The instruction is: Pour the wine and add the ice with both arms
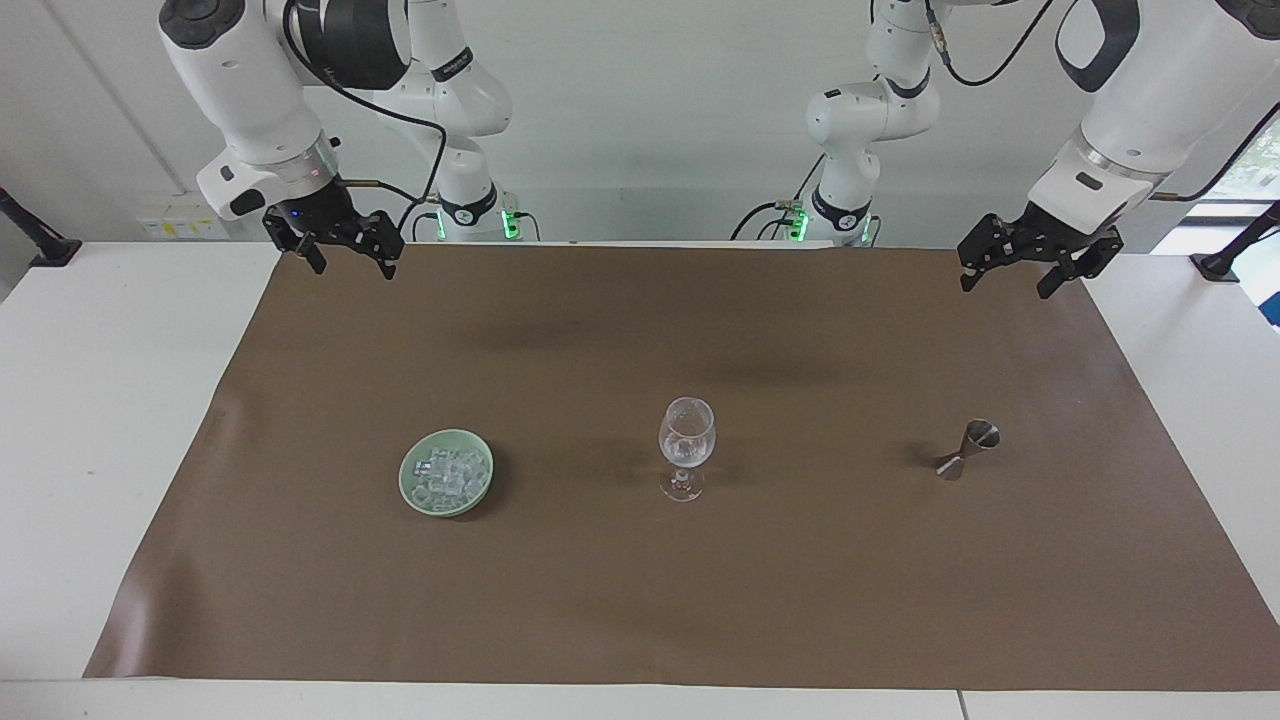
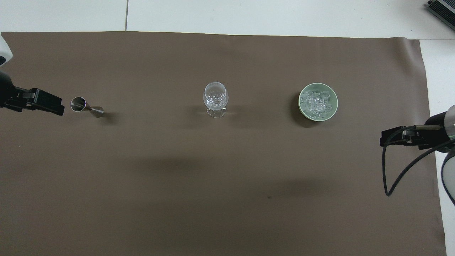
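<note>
A clear wine glass (image 1: pixel 686 445) (image 2: pixel 215 97) stands upright mid-mat with a few clear cubes in its bowl. Toward the right arm's end, a pale green dish (image 1: pixel 408 478) (image 2: pixel 300 106) holds a heap of ice (image 1: pixel 447 474) (image 2: pixel 317 102). A small metal jigger (image 1: pixel 966 450) (image 2: pixel 86 106) stands upright toward the left arm's end. No wine is in view. My right gripper (image 1: pixel 352 265) (image 2: pixel 385 137) hangs open and empty over the mat at its own end. My left gripper (image 1: pixel 1005 284) (image 2: pixel 58 108) hangs open and empty over the mat at its own end.
A brown mat (image 1: pixel 640 590) (image 2: pixel 227 185) covers most of the white table (image 1: pixel 110 400). Black clamp mounts (image 1: pixel 40 245) sit at the table's ends near the robots. A black cable (image 2: pixel 401 170) loops from the right wrist.
</note>
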### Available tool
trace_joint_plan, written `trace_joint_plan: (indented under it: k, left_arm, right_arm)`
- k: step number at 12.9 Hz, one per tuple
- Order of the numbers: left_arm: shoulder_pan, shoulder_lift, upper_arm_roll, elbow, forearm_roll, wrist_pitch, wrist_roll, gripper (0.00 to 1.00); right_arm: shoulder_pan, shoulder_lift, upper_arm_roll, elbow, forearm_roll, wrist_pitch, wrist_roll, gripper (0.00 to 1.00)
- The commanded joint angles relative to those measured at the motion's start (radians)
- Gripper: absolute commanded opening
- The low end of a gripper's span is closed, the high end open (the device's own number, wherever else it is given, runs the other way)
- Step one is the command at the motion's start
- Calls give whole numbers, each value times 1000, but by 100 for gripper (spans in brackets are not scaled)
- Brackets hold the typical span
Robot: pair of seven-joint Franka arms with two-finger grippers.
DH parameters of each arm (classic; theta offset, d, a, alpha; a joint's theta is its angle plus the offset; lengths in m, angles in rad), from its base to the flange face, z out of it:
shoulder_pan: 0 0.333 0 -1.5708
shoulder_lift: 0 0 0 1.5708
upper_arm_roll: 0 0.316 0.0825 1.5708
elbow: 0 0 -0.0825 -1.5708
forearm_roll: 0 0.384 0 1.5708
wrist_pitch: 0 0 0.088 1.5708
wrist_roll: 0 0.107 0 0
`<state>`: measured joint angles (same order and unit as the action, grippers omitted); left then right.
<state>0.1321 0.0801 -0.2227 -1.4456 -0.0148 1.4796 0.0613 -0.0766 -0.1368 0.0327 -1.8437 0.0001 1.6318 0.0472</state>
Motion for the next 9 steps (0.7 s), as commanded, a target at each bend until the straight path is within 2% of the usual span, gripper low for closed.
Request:
trace_joint_plan:
  k: [1, 4, 7, 9]
  left_arm:
    - [-11, -29, 11, -16, 44, 8, 17, 100]
    - [-11, -36, 16, -12, 29, 21, 11, 100]
    - [-11, -45, 19, 8, 32, 2, 14, 100]
    - [-11, -49, 16, 7, 30, 1, 12, 100]
  right_arm:
    - [-20, -21, 12, -16, 8, 19, -26, 100]
    - [-22, -15, 12, 43, 17, -9, -29, 100]
    - [-22, -23, 3, 50, 20, -13, -27, 100]
    - [-22, -20, 1, 118, 21, -68, -27, 100]
